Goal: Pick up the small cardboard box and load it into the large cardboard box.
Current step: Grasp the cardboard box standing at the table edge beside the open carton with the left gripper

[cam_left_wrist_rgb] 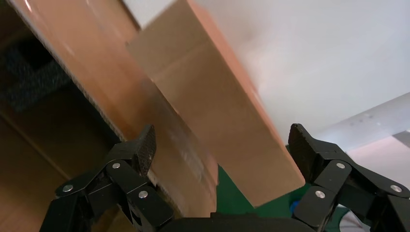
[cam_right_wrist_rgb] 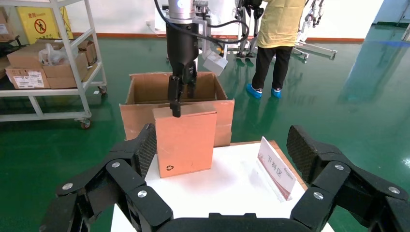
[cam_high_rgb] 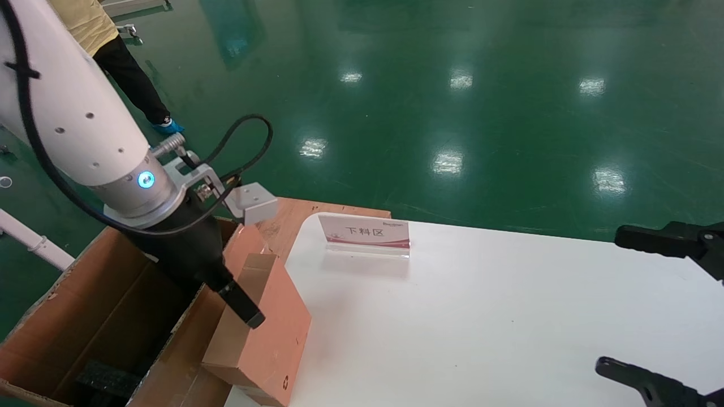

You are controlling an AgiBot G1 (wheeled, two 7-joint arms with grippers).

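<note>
Right gripper (cam_right_wrist_rgb: 220, 159) is being held parked over the near right of the white table (cam_high_rgb: 481, 316), jaws spread wide, nothing between them.

Left gripper (cam_high_rgb: 249, 311) is being worked at the table's left edge. Jaws are standing wide open astride the small cardboard box (cam_high_rgb: 266, 333) in the left wrist view; no pad contact is being shown yet, so the box is not judged gripped.

Small box is being stood upright on its narrow edge at the table's left edge, just beside the large cardboard box (cam_high_rgb: 85, 316), which sits lower, flaps open, black foam (cam_high_rgb: 104, 379) inside.

Suggested: broad faces are to be squeezed squarely near the top edge, tilt is to be avoided, then the box is to be lifted clear of the near flap before being moved over the opening.

A sign stand (cam_high_rgb: 365, 234) is standing behind, well clear.
</note>
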